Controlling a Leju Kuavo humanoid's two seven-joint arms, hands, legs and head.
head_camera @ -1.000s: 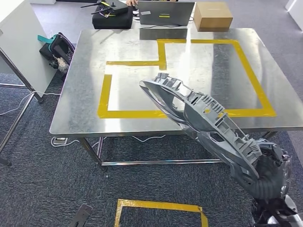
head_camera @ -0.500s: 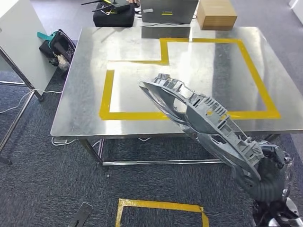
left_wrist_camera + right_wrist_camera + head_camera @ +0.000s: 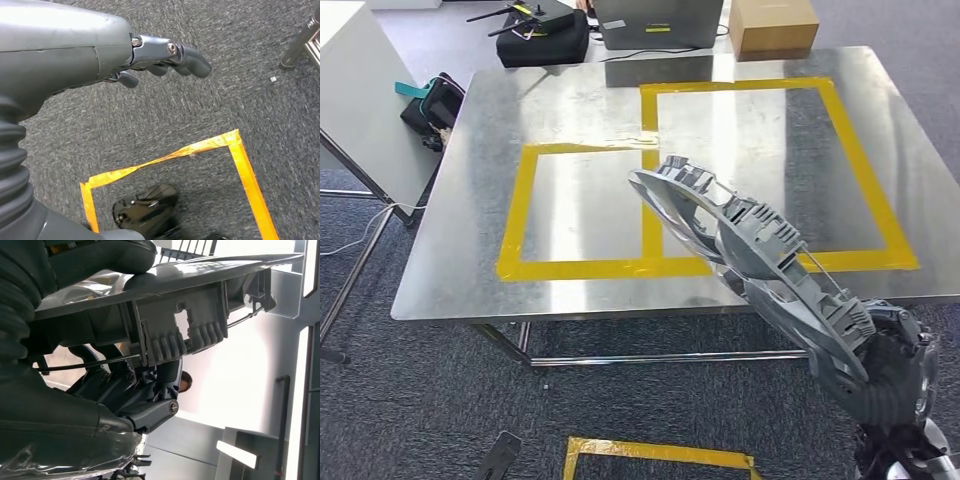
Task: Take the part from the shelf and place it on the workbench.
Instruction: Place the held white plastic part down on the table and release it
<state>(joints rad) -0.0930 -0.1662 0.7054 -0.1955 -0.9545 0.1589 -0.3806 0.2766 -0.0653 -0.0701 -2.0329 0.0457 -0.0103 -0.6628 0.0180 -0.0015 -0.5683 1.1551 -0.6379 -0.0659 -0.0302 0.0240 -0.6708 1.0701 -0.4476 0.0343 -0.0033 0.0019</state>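
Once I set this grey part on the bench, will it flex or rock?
Probably stiff: the part, held at one end by the right hand, juts over the bench without visible sag. Its ribbed, openwork shell looks light. The curved, uneven shape may rock.

Grey ribbed part (image 3: 743,250) in the dark grey right hand (image 3: 890,375). Beyond the hand: silver desk (image 3: 471,250) marked with yellow tape outline (image 3: 584,268). Below the grey left hand (image 3: 166,55): dark speckled carpet (image 3: 188,115) with an orange-yellow tape square (image 3: 241,165).
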